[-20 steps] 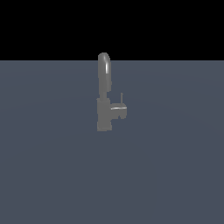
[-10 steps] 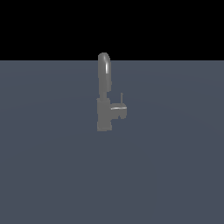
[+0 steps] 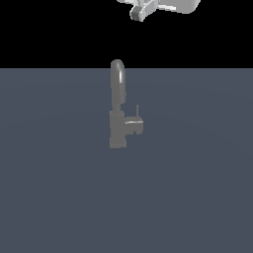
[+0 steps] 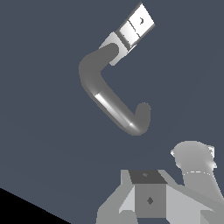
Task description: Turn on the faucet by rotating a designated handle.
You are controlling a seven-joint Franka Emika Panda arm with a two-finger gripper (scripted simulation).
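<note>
Grey faucet x1, handle x1 (hand well above).

dull grey faucet with a bright sheen along its spout; slate-blue bench; white hand; black backdrop.

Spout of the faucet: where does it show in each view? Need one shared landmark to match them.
Exterior view: the arched spout stands upright near the picture's middle.
Wrist view: the spout is seen from above as a bent tube, around mid-picture.
Shared landmark: the blocky body at the spout's foot, apparently the pale block in the wrist view.
</note>
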